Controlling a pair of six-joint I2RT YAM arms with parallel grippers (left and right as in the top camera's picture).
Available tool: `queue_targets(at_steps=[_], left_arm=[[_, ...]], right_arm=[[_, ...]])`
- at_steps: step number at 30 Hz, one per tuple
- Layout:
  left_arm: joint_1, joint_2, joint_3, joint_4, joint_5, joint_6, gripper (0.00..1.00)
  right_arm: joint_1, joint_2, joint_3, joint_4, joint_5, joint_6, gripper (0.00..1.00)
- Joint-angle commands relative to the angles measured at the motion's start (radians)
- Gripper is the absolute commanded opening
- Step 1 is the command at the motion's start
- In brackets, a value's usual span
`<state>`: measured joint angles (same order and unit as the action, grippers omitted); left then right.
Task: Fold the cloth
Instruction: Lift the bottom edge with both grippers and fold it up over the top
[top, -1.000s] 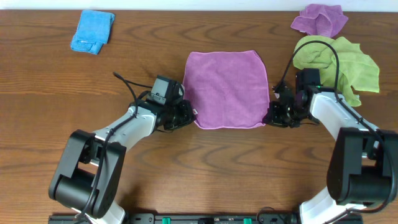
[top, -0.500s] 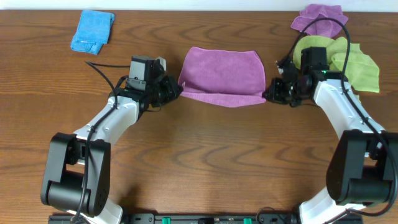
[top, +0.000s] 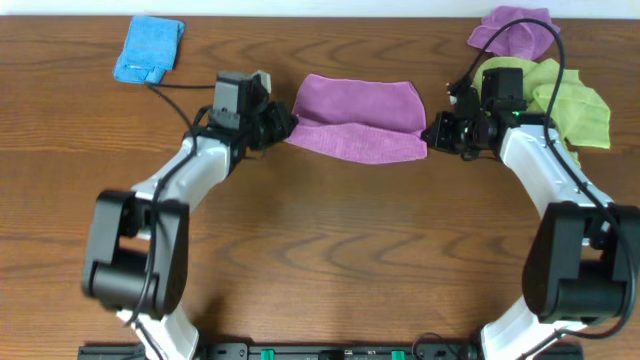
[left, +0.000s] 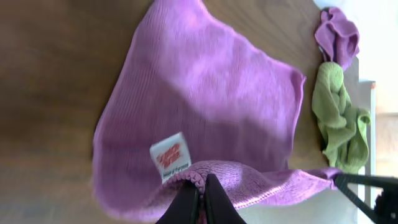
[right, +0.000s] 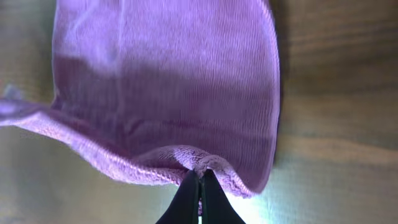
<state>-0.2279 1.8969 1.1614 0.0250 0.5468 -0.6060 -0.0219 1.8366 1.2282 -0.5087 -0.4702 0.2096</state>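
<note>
my left tool (top: 287, 127) and right tool (top: 432, 135) pinch cloth (top: 358, 105) corners; the flat half lies toward the tabletop's (top: 330, 260) far edge.

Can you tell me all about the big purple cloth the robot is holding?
The cloth is purple-pink, fuzzy and soft-looking, like microfibre, with a stitched edge. A small white tag with red writing sits near one corner. The far part lies flat on the brown table, and the near edge is lifted and doubled over it. The left hand pinches one lifted corner and the right hand pinches the other.
</note>
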Motion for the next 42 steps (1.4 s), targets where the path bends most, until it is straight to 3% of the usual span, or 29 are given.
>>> queue_targets(at_steps=[1, 19, 34, 42], left_arm=[[0.006, 0.085, 0.114, -0.006, 0.023, 0.025, 0.06], [0.081, 0.444, 0.604, -0.058, 0.105, 0.040, 0.05], [0.086, 0.454, 0.618, -0.211, 0.206, 0.149, 0.06], [0.095, 0.454, 0.618, -0.241, 0.175, 0.174, 0.06]], right_arm=[[0.011, 0.016, 0.023, 0.036, 0.003, 0.047, 0.01], [0.034, 0.333, 0.428, 0.076, 0.003, 0.136, 0.02], [0.043, 0.336, 0.439, -0.126, 0.031, 0.108, 0.02], [0.042, 0.336, 0.439, -0.173, 0.081, 0.107, 0.02]])
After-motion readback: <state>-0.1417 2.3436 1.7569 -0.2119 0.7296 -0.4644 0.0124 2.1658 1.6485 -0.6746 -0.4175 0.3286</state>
